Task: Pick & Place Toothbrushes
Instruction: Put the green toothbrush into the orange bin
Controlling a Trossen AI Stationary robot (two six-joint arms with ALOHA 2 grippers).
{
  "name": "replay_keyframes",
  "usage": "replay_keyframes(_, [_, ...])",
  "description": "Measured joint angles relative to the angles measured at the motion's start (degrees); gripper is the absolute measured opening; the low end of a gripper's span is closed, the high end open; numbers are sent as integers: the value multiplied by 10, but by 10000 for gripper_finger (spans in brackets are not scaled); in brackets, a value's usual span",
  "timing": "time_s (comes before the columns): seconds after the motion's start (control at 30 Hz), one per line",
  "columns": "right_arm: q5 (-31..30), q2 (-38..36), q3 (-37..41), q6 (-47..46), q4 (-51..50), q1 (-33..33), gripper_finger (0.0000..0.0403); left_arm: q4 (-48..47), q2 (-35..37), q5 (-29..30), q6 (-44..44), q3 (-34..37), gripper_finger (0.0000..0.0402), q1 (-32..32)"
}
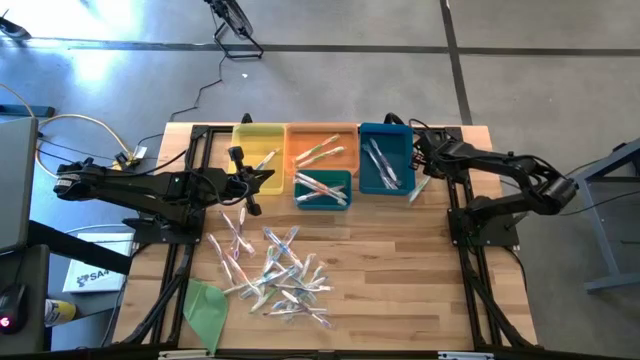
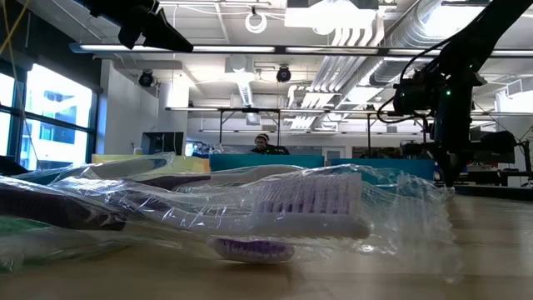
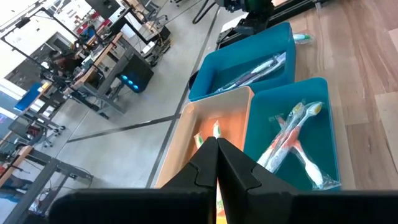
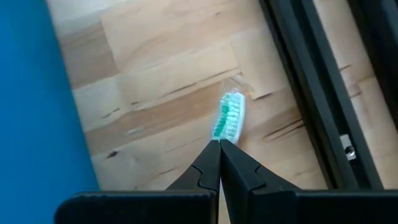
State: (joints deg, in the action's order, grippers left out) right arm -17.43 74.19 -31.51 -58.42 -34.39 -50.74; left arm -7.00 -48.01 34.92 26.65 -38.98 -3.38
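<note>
Several wrapped toothbrushes [image 1: 275,270] lie in a loose pile on the wooden table's near middle. One of them lies close before the low camera [image 2: 308,208]. More lie in the orange [image 1: 320,145], small teal [image 1: 322,188] and blue [image 1: 385,158] bins. My right gripper [image 4: 219,142] is shut and points down just right of the blue bin. A green-bristled toothbrush [image 4: 229,117] is there, its head just past the fingertips and its handle hidden behind the fingers. My left gripper [image 3: 217,140] is shut and holds nothing, raised near the yellow bin [image 1: 258,140]. My right gripper comes from above at the green-bristled toothbrush, whose head [image 4: 227,121] shows just beyond the shut fingertips. The fingers hide the spot where they could meet it, so I cannot tell whether they touch it.
The bins stand in a row along the table's far edge. A flat green sheet [image 1: 205,305] lies at the near left corner. Black frame rails [image 4: 323,93] run along the table beside the right arm. Bare wood shows at the near right.
</note>
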Motion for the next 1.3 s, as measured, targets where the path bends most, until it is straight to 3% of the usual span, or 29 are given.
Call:
replay_keyframes(0.5, [31, 12, 18, -3, 1, 39, 2, 0, 0, 0, 0, 0, 0, 0])
replay_keyframes(1.3, [103, -22, 21, -119, -88, 233, 2, -1, 0, 0, 0, 0, 0, 0])
